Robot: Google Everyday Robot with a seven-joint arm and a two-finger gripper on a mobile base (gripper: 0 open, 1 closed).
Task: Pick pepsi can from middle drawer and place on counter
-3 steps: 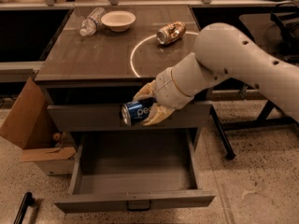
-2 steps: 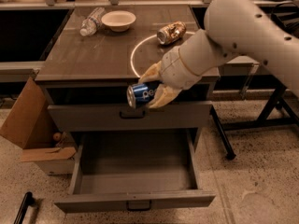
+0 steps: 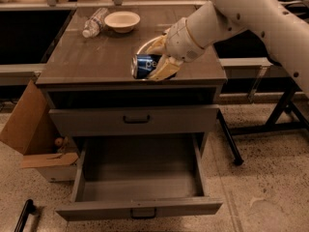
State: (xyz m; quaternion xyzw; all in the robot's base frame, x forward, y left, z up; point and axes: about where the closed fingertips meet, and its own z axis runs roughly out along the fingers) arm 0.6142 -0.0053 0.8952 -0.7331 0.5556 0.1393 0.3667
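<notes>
Speckled flooring surrounds a grey cabinet in a dim workroom, with dark benches beyond it. In the single camera view, the middle drawer [image 3: 140,175] stands pulled out toward the near side. Its flat floor is bare, so the pick from the drawer is done. The closed drawer front [image 3: 135,121] sits just above it.

The gripper [image 3: 154,59] is over the near edge of the counter [image 3: 82,62], right of centre, reaching in from the far right on the pale arm. Its tan fingers [image 3: 161,71] are clamped on the pepsi can [image 3: 144,65], one above and one below. The can lies on its side with a silver end facing left. It is at the near arc of the thin white circle [image 3: 143,44]. Whether it already touches the wood or hangs just above cannot be told.

A white bowl [image 3: 122,21] and a clear bottle [image 3: 94,23] lie at the far left of the top, well apart from the can. A cardboard box [image 3: 26,124] leans against the cabinet's left side.

By my judgement the task is nearly complete: setting down, letting go and pulling clear remain.
</notes>
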